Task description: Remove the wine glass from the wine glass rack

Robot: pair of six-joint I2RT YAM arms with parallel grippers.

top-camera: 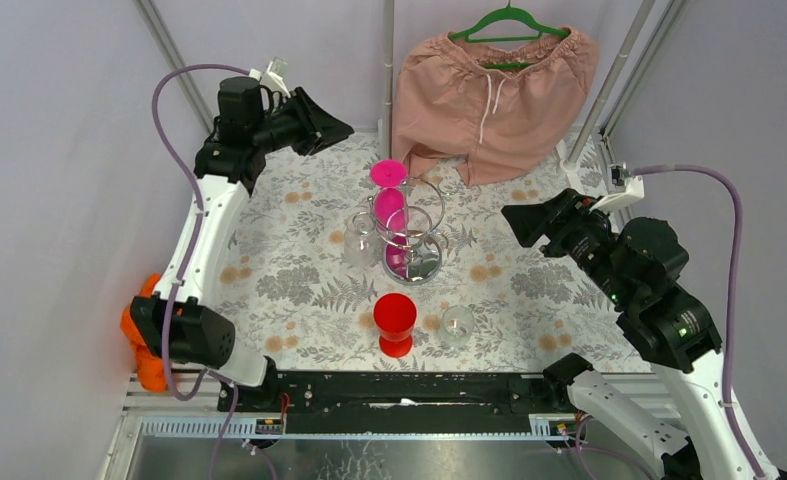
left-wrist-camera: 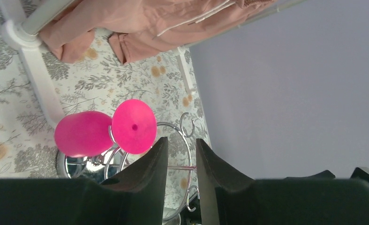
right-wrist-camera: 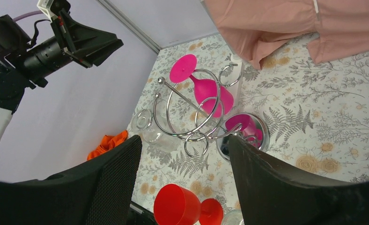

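Pink shorts (top-camera: pixel 494 95) hang from a green hanger (top-camera: pixel 509 14) behind a floral tablecloth (top-camera: pixel 299 280) bearing an upright red goblet (top-camera: pixel 395 320).

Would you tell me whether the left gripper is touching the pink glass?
Apart: the top view shows a clear gap of tablecloth between the left gripper and the pink glass.

We identify the wine glass rack (top-camera: pixel 412 250) as polished chrome wire on a mirror-finish base. The wine glass (top-camera: pixel 389 205) is opaque pink, smooth and satin, plastic by its look. The red goblet (top-camera: pixel 395 318) is glossy plastic. The clear cup (top-camera: pixel 457 325) is transparent; we cannot tell glass from plastic. The tabletop (top-camera: pixel 299 285) has a matt fern print. The shorts (top-camera: pixel 489 95) are soft pink cloth on a smooth green plastic hanger (top-camera: pixel 509 20). The right hand (right-wrist-camera: pixel 184 138) has matt black fingers (right-wrist-camera: pixel 112 178) with a fine grid texture.
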